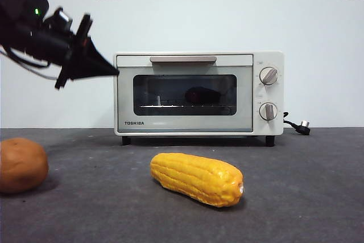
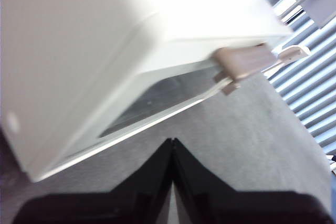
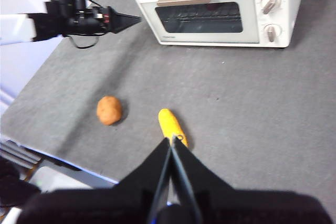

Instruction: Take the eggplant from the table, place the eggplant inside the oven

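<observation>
Left gripper [image 1: 114,72]: jaws pressed together to a single black point, nothing between them, hanging in the air just beside the oven's [image 1: 199,92] upper left corner at about door-top height. Same closed tip seen in its own wrist view [image 2: 172,141], aimed at the lower edge of the cream door, with the bar handle [image 2: 244,61] and the glass pane [image 2: 152,103] close ahead and blurred. Seen from the right wrist camera as a dark arm ending in a thin wedge [image 3: 137,18] right by the oven's left front corner [image 3: 220,11].

Right gripper [image 3: 172,141]: jaws likewise closed flat against each other, empty, held high above the near part of the table [image 3: 262,108], well apart from the oven, with the corn cob [image 3: 172,124] just beyond the tip.

Eggplant [image 1: 203,95]: inside the oven, a dark rounded shape lying on the wire rack [image 1: 159,105], visible through the glass window, right of the window's middle. Door shut, handle [image 1: 183,59] along its top edge. Two round knobs [image 1: 268,75] stacked on the right panel; power plug [image 1: 302,126] lying on the table at the oven's right.

Corn cob [image 1: 197,178] on the table [image 1: 307,197] in front of the oven, lying at a slant. Brown potato [image 1: 21,165] at the left edge, well apart from the corn; same potato [image 3: 109,110] left of the corn in the right wrist view.
</observation>
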